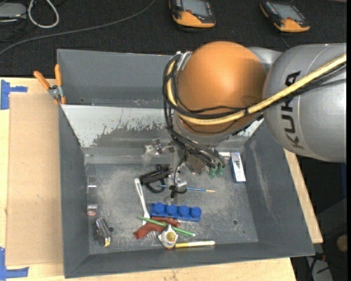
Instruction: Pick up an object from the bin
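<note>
Camera view: gripper near blue studded bar lying left-right; grip state unclear.

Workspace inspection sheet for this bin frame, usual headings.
Surface: grey bin floor, scuffed and speckled.
Job's things: black object and row of blue blocks, nearest the gripper.
Clutter: white stick, red piece, green stick, yellow pen heaped near the front; white tube at right.
Grippers: gripper low over mid-bin, between black object and blocks.
Cables: yellow and black cables round the orange wrist cover; white cable behind bin.
Surroundings: two orange-black devices behind bin.
</note>
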`<state>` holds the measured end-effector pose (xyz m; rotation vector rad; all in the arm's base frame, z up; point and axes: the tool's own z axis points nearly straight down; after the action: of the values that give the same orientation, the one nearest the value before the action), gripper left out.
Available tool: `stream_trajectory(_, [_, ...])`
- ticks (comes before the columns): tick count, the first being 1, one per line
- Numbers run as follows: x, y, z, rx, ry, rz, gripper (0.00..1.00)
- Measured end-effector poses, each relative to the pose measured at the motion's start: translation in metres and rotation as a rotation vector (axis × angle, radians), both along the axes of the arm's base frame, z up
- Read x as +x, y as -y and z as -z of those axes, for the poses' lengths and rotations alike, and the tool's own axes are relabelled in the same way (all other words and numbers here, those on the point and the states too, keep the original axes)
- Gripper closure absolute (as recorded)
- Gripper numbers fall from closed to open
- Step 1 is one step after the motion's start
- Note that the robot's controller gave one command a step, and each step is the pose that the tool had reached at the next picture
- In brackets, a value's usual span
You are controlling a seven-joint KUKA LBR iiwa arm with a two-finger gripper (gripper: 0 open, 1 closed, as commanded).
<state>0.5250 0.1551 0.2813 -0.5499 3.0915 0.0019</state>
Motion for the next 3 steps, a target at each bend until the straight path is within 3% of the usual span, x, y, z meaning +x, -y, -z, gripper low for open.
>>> stream_trajectory(1, [-0.031,-0.024,-0.019,-0.003,-0.009,0.123,0.0])
stream_trajectory(2, [-0.003,0.016,0.098,-0.003,-0.009,0.187,1.0])
stream_trajectory(3, [-0.003,0.016,0.097,-0.003,-0.009,0.188,1.0])
